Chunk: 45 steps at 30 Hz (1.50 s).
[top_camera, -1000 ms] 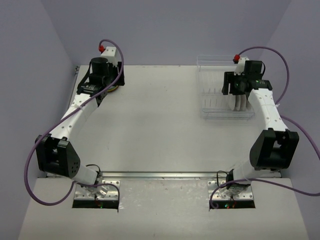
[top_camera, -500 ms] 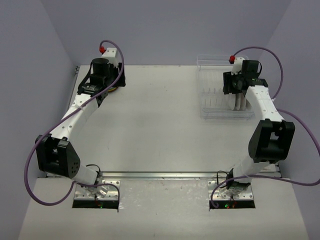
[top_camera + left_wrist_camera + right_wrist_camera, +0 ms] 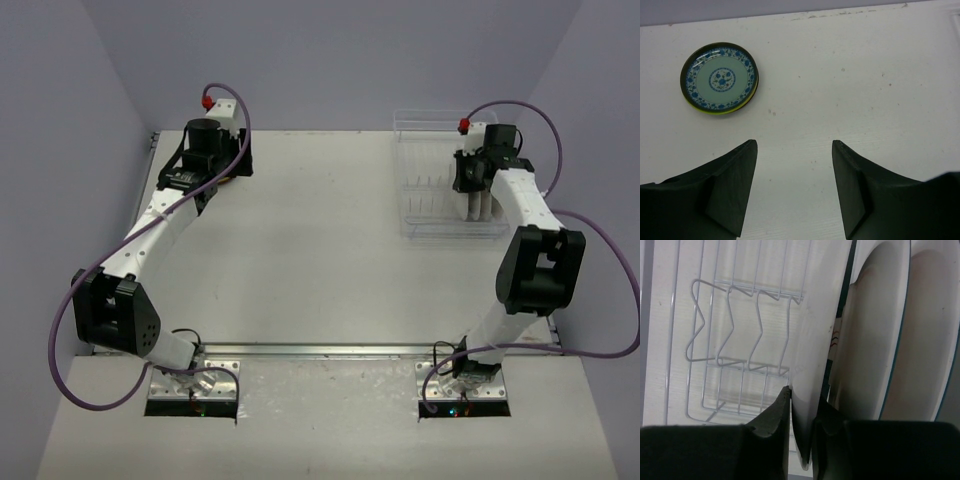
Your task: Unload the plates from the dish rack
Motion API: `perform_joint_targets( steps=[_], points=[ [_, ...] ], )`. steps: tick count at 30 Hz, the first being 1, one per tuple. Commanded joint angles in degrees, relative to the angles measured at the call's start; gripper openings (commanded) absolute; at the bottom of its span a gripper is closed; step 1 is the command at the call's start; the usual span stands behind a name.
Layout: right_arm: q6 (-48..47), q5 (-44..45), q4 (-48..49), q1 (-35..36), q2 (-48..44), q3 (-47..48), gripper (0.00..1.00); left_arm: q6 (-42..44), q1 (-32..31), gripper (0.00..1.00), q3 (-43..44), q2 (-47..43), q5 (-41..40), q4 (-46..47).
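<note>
1. Between the fingers (image 3: 772, 430) of the right gripper (image 3: 802, 407), closest to its wrist camera, sits the edge of an upright white plate (image 3: 820, 315). The fingers are clenched on it from both sides.
2. Just to the right of that plate in this view, teal-rimmed plates (image 3: 875, 340) stand on edge close alongside.
3. To its left and farther off, the dish rack (image 3: 740, 340) shows bare wire tines.
4. Across the table (image 3: 865, 75), the left gripper (image 3: 795, 165) hovers with its jaws spread apart, holding nothing.
5. Beyond it, well apart and toward the left of its wrist view, a blue-patterned plate (image 3: 720, 78) lies flat, with a yellow-green rim showing beneath.
</note>
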Motion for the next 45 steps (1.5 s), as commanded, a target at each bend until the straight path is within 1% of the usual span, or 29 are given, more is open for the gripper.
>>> perform_joint_targets(
  steps=[1, 3, 5, 7, 8, 9, 14, 18, 20, 22, 26, 28, 29, 30, 32, 33, 34, 35, 36, 37, 40, 41, 42, 43, 44, 45],
  points=[
    [-0.2, -1.6, 0.3, 0.4, -2.2, 6.5, 0.06, -0.7, -0.5, 0.60, 0.4, -1.7, 0.1, 1.4],
    [0.1, -1.6, -0.5, 0.3, -2.4, 8.5, 0.00, -0.7, -0.5, 0.64, 0.6, -1.6, 0.1, 1.1],
    [0.8, -2.2, -1.9, 0.2, -2.6, 10.2, 0.00, -0.7, -0.5, 0.71, 0.7, -1.6, 0.3, 0.8],
    [1.9, -3.2, -3.2, 0.2, -2.7, 11.9, 0.00, -0.7, -0.5, 0.91, 0.7, -1.6, 0.0, 0.5],
    [2.4, -3.6, -3.8, 0.2, -2.8, 12.8, 0.00, -0.8, -0.5, 0.97, 0.7, -1.6, -0.3, 0.5],
    [2.7, -3.9, -4.1, 0.2, -2.9, 13.5, 0.00, -0.8, -0.5, 1.00, 0.7, -1.6, -0.7, 0.4],
    [3.6, -5.4, -6.9, -0.1, -2.7, 20.1, 0.00, -0.8, -0.5, 1.00, 0.7, -1.6, -2.6, -0.1],
    [3.7, -8.8, -9.3, -0.2, -3.0, 24.5, 0.00, -1.6, -0.4, 1.00, 2.0, -0.8, -1.6, -1.7],
    [3.2, -13.6, -9.7, -0.1, -3.9, 25.9, 0.00, -3.0, 0.6, 1.00, 3.3, -0.3, 2.8, -2.8],
    [1.8, -16.4, -8.8, 0.2, -5.0, 25.5, 0.00, -4.4, 2.0, 1.00, 3.7, -0.2, 7.9, -3.2],
    [-4.2, -18.6, -6.0, 5.0, -10.5, 20.6, 0.00, -9.2, 7.4, 1.00, 4.6, -0.2, 24.1, -3.3],
    [-10.9, -16.8, -3.2, 10.9, -14.0, 14.8, 0.00, -11.4, 9.8, 1.00, 5.0, -0.1, 30.4, -3.5],
    [-14.1, -15.5, -0.6, 13.8, -17.0, 12.0, 0.00, -12.0, 11.5, 0.99, 5.5, -0.1, 34.7, -3.6],
    [-17.8, -13.7, 1.4, 16.8, -19.2, 8.9, 0.00, -12.0, 12.2, 0.97, 5.9, -0.1, 36.9, -4.1],
    [-26.2, -9.6, 5.3, 23.4, -22.6, 1.9, 0.00, -11.8, 12.6, 0.93, 6.4, -0.4, 39.8, -5.3],
    [-31.8, -7.1, 9.3, 27.7, -25.2, -2.0, 0.00, -11.5, 12.6, 0.91, 6.4, -0.9, 42.8, -5.7],
    [-35.2, -6.7, 9.5, 30.3, -26.6, -2.6, 0.00, -11.3, 12.6, 0.91, 6.4, -1.3, 42.9, -6.0],
    [-39.4, -3.5, 11.5, 32.7, -28.1, -7.6, 0.00, -11.2, 12.6, 0.90, 6.3, -1.7, 44.0, -6.3],
    [-47.5, -1.2, 16.4, 36.0, -31.0, -11.9, 0.00, -11.0, 12.6, 0.89, 6.0, -2.1, 46.4, -6.9],
    [-51.9, 0.1, 19.3, 39.4, -32.4, -15.0, 0.00, -10.7, 12.6, 0.88, 5.8, -2.6, 47.6, -7.2],
    [-67.0, 3.1, 32.9, 44.6, -36.0, -27.4, 0.00, -9.3, 12.5, 0.82, 4.4, -3.5, 51.6, -8.3],
    [-71.9, 3.3, 39.2, 45.5, -36.8, -32.5, 0.00, -9.1, 12.5, 0.81, 3.6, -3.7, 53.0, -8.6],
    [-74.7, 2.9, 46.6, 46.9, -38.0, -38.0, 0.00, -8.5, 12.5, 0.80, 2.5, -4.0, 54.1, -9.0],
    [-77.9, 2.9, 46.8, 47.8, -38.4, -38.1, 0.00, -8.1, 12.5, 0.79, 2.5, -4.2, 54.1, -9.3],
    [-80.8, 2.5, 49.9, 48.4, -38.5, -42.7, 0.00, -7.6, 12.4, 0.79, 1.7, -4.3, 54.7, -9.7],
    [-85.1, 2.0, 54.1, 49.6, -38.5, -44.3, 0.00, -5.9, 12.2, 0.79, -0.1, -4.6, 55.9, -10.5]
  ],
)
